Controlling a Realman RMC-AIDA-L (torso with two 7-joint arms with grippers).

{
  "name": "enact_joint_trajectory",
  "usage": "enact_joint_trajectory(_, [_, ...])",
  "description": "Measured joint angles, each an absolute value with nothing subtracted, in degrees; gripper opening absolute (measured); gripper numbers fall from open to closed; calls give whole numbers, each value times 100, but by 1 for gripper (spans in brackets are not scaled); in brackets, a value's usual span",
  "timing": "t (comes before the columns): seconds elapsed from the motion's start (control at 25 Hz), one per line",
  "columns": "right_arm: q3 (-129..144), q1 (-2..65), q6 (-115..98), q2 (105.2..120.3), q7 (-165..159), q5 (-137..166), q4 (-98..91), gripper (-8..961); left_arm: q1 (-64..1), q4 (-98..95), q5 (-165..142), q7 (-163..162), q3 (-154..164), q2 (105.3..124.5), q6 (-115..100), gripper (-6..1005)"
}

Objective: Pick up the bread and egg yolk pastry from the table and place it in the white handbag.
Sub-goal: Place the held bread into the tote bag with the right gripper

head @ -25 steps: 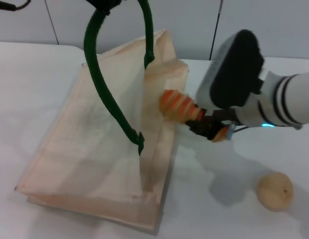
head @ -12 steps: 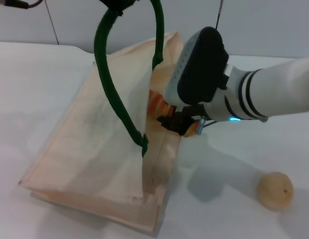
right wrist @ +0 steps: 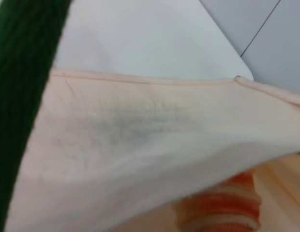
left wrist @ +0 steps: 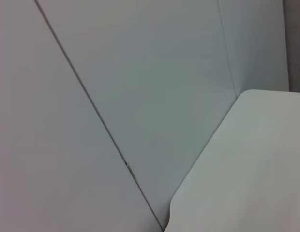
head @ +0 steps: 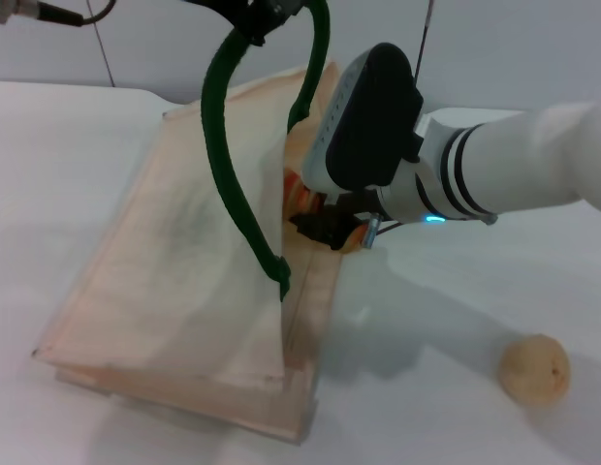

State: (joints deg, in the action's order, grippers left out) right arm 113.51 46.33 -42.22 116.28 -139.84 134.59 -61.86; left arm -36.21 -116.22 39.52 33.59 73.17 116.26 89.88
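One gripper, the right gripper (head: pixel 325 230), sat at the mouth of the white handbag (head: pixel 174 281), its fingers closed on the bread (head: pixel 299 197), which was partly inside the opening. The left gripper (head: pixel 252 12) held a green handle (head: pixel 228 184) up at the top edge; its fingers were not visible. The egg yolk pastry (head: pixel 535 367) lay on the table (head: pixel 48 165), well apart from the bag.

bread (head: pixel 299 197) mostly hidden (behind bag panel)
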Motion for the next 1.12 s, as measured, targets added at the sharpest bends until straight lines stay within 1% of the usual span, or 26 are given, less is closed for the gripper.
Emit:
enact_joint_trajectory(0.36, [11038, 4849, -4261, 11596, -13983, 13580, -6219, 356, -3680, -11617, 3941, 3335, 7475, 11628, 8971, 107])
enact_joint_trajectory(0.6, [11129, 4978, -4212, 11623, -13983, 13585, -5828, 341, -3786, -11620, 3947, 3272, 7620, 11628, 8917, 106])
enact_joint_trajectory(1.12, [11252, 5110, -3982, 11645, -13986, 13528, -5445, 325, -3798, -11636, 3981, 3158, 7855, 11628, 8840, 106])
